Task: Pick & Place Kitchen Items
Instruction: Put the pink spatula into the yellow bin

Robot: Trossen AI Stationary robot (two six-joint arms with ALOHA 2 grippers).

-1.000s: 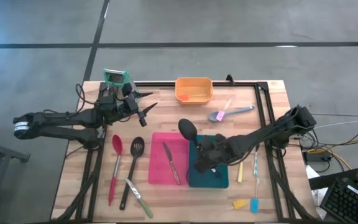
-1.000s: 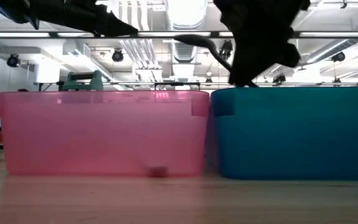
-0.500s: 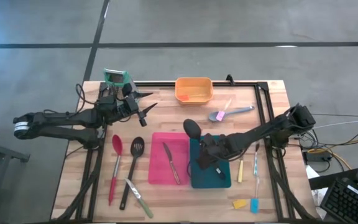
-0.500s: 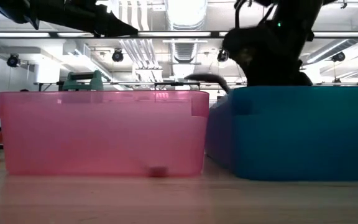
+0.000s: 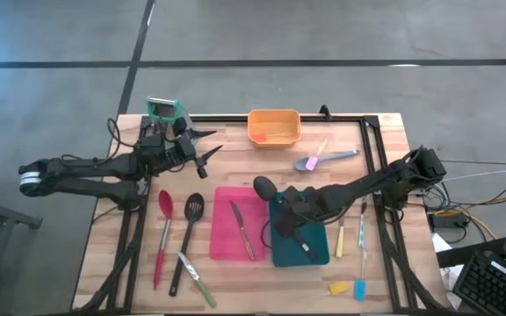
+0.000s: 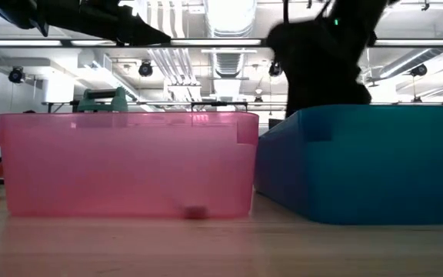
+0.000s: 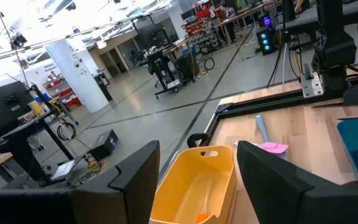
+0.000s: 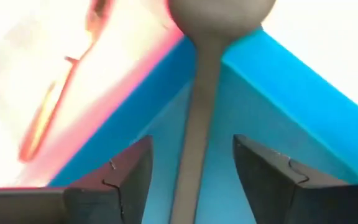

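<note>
Spoon (image 5: 281, 213) and bin both lie differently than a second ago: my right gripper (image 5: 290, 213) had the black spoon clamped above the teal bin (image 5: 313, 248); now my right jaws stand apart either side of the handle, which slants down into the bin with the bowl poking over the rim toward the pink bin (image 5: 225, 237). The teal bin has skewed on the worktop (image 5: 227, 281), its near corner swung out. My left gripper (image 5: 207, 151) hasn't moved, jaws apart, hovering by the box grater (image 5: 166, 111) and facing the orange bin (image 5: 273, 127).
</note>
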